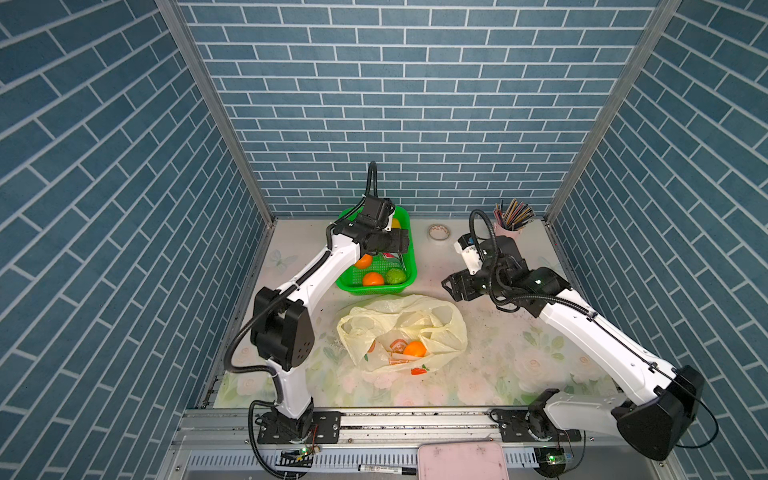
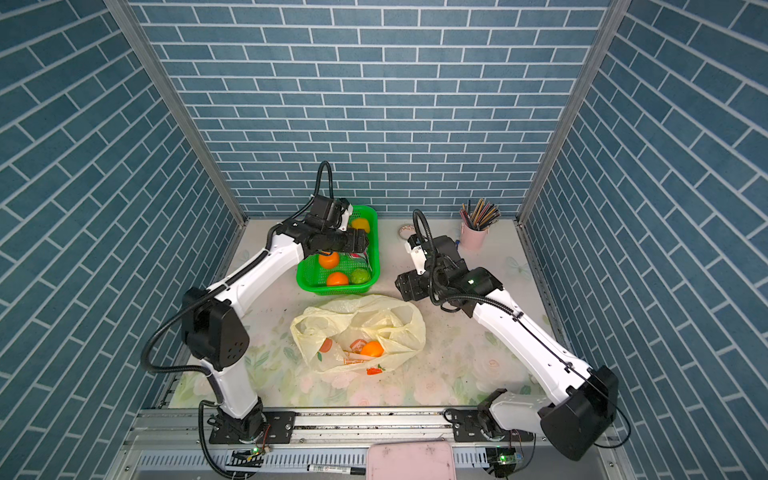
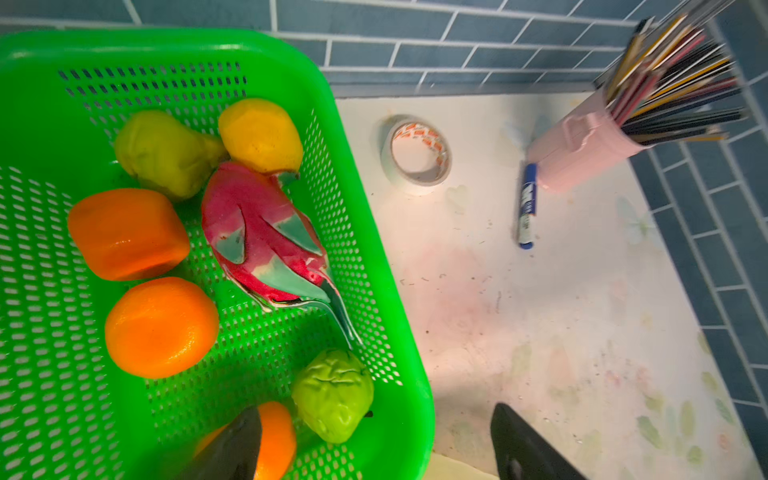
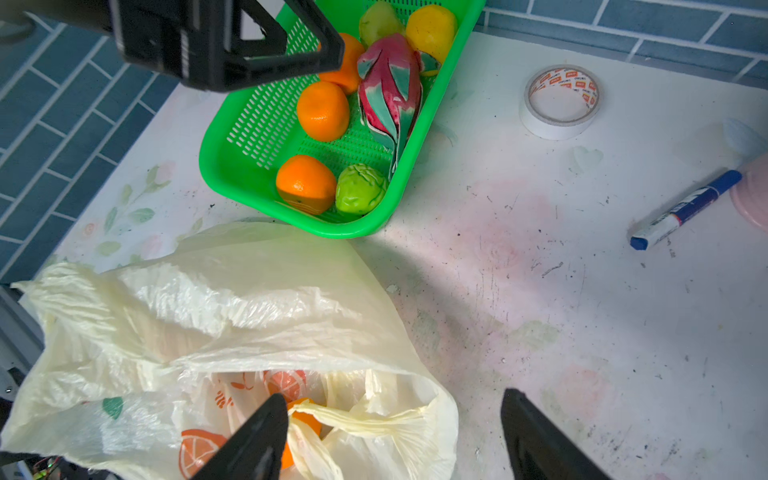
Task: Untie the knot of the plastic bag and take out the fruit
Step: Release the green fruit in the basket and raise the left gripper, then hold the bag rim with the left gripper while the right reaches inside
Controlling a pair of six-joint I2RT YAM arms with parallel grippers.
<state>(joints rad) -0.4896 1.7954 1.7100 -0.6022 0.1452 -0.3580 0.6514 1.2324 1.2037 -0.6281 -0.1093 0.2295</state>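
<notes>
Seven fruit [image 3: 257,232] fill the green basket [image 3: 166,43] by the far edge of the surface [image 1: 498,332]; one orange [image 1: 414,349] is left in the untied plastic bag [image 1: 440,320]; left gripper [image 3: 374,417] and right gripper [image 4: 392,399] hang released

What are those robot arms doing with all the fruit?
Two robot arms are emptying a plastic bag of fruit. The left arm's fingers hang open and empty over the green basket, which holds three oranges, a dragon fruit, one yellow fruit and two green ones. The right arm's fingers are open too, hovering near the bag's edge. The bag lies open on the table with one orange left inside.
</notes>
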